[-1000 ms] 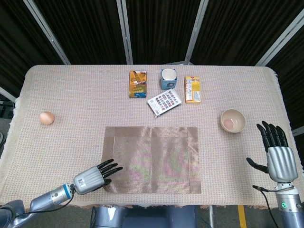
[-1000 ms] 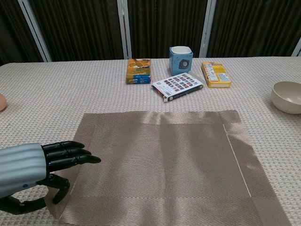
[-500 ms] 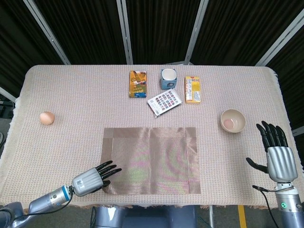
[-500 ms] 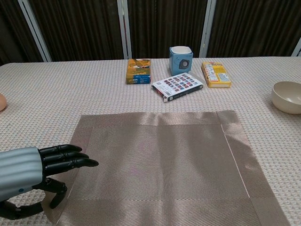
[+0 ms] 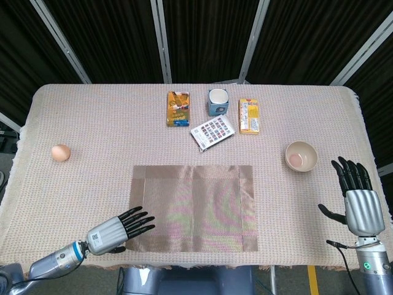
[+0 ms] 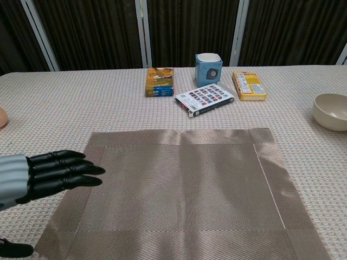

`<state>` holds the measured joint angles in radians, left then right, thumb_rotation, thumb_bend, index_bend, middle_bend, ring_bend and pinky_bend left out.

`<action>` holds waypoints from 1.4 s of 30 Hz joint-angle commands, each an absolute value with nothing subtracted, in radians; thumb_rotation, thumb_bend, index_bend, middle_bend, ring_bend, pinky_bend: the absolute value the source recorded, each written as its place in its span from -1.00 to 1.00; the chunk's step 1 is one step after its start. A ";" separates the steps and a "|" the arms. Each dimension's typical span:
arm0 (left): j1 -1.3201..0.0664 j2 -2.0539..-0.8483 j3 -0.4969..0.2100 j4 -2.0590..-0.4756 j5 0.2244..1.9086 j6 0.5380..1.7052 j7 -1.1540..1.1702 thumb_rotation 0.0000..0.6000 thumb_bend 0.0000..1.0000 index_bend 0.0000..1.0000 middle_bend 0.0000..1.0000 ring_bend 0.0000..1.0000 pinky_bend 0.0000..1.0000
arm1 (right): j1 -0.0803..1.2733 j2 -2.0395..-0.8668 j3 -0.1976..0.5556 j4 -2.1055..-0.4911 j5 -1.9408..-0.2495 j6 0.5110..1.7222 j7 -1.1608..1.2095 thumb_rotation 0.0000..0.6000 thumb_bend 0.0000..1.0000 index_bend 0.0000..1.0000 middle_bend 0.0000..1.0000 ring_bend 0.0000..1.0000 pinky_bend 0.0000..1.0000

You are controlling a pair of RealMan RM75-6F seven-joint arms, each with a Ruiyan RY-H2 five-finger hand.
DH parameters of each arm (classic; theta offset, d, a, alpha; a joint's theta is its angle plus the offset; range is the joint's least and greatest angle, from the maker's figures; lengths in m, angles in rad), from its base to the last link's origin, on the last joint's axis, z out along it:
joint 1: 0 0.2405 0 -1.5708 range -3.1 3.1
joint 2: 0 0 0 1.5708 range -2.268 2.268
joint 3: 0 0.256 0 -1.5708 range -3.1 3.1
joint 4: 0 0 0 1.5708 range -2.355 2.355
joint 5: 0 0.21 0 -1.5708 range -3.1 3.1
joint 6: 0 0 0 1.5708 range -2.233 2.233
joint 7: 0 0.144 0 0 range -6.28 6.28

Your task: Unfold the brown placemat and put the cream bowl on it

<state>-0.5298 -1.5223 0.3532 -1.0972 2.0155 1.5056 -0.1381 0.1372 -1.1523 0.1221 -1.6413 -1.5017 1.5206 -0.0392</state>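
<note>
Beige woven cloth covers the table (image 5: 92,123). At far left an egg (image 5: 60,152) is seen. The left hand (image 5: 116,228) is held empty, fingers extended and apart, at the near left corner of the brown placemat (image 5: 193,206), which is spread flat near the front edge. Behind it are ranged an orange box (image 5: 178,108), a blue cup (image 5: 217,101), a patterned card box (image 5: 213,131) and a yellow box (image 5: 249,116). The cream bowl (image 5: 301,156) is set on the cloth, apart from the placemat's right side. The right hand (image 5: 356,198) is raised empty, fingers spread, near the bowl.
</note>
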 commanded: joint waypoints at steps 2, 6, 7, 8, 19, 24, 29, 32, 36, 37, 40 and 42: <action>-0.490 -1.451 0.326 -1.139 2.015 1.635 -0.175 1.00 -1.00 -1.00 -1.00 -1.00 -1.00 | 0.140 -1.153 0.122 -1.635 -1.491 1.507 -0.036 1.00 -1.00 -1.00 -1.00 -1.00 -1.00; -0.464 -1.388 0.274 -1.202 1.942 1.677 -0.153 1.00 -1.00 -1.00 -1.00 -1.00 -1.00 | 0.151 -1.156 0.118 -1.621 -1.473 1.470 -0.040 1.00 -1.00 -1.00 -1.00 -1.00 -1.00; -0.459 -1.377 0.264 -1.216 1.920 1.674 -0.145 1.00 -1.00 -1.00 -1.00 -1.00 -1.00 | 0.153 -1.157 0.118 -1.620 -1.469 1.463 -0.040 1.00 -1.00 -1.00 -1.00 -1.00 -1.00; -0.446 -1.342 0.240 -1.260 1.854 1.654 -0.130 1.00 -1.00 -1.00 -1.00 -1.00 -1.00 | 0.160 -1.160 0.115 -1.614 -1.457 1.436 -0.038 1.00 -1.00 -1.00 -1.00 -1.00 -1.00; -0.359 -1.154 0.039 -1.675 1.392 1.598 0.126 1.00 -1.00 -1.00 -1.00 -1.00 -1.00 | 0.287 -1.221 0.138 -1.455 -1.313 1.160 -0.074 1.00 -1.00 -1.00 -1.00 -1.00 -1.00; -0.336 -1.118 -0.012 -1.707 1.321 1.599 0.136 1.00 -1.00 -1.00 -1.00 -1.00 -1.00 | 0.351 -1.301 0.150 -1.327 -1.257 1.053 -0.109 1.00 -1.00 -1.00 -1.00 -1.00 -1.00; -0.323 -1.114 -0.033 -1.688 1.297 1.587 0.110 1.00 -1.00 -1.00 -1.00 -1.00 -1.00 | 0.394 -1.368 0.158 -1.228 -1.221 0.987 -0.129 1.00 -1.00 -1.00 -1.00 -1.00 -1.00; -0.320 -1.119 -0.043 -1.661 1.296 1.573 0.093 1.00 -1.00 -1.00 -1.00 -1.00 -1.00 | 0.418 -1.408 0.166 -1.174 -1.204 0.959 -0.135 1.00 -1.00 -1.00 -1.00 -1.00 -1.00; -0.316 -1.125 -0.053 -1.645 1.299 1.559 0.085 1.00 -1.00 -1.00 -1.00 -1.00 -1.00 | 0.442 -1.447 0.171 -1.119 -1.200 0.940 -0.136 1.00 -1.00 -1.00 -1.00 -1.00 -1.00; -0.315 -1.125 -0.055 -1.644 1.300 1.557 0.083 1.00 -1.00 -1.00 -1.00 -1.00 -1.00 | 0.447 -1.455 0.173 -1.107 -1.199 0.936 -0.136 1.00 -1.00 -0.99 -1.00 -1.00 -1.00; -0.311 -1.126 -0.062 -1.640 1.304 1.550 0.077 1.00 -1.00 -1.00 -1.00 -1.00 -1.00 | 0.468 -1.486 0.177 -1.056 -1.197 0.921 -0.140 1.00 -1.00 -0.90 -1.00 -1.00 -1.00; -0.309 -1.128 -0.066 -1.637 1.306 1.546 0.076 1.00 -1.00 -1.00 -1.00 -1.00 -1.00 | 0.484 -1.507 0.183 -1.020 -1.193 0.909 -0.143 1.00 -1.00 -0.78 -1.00 -1.00 -1.00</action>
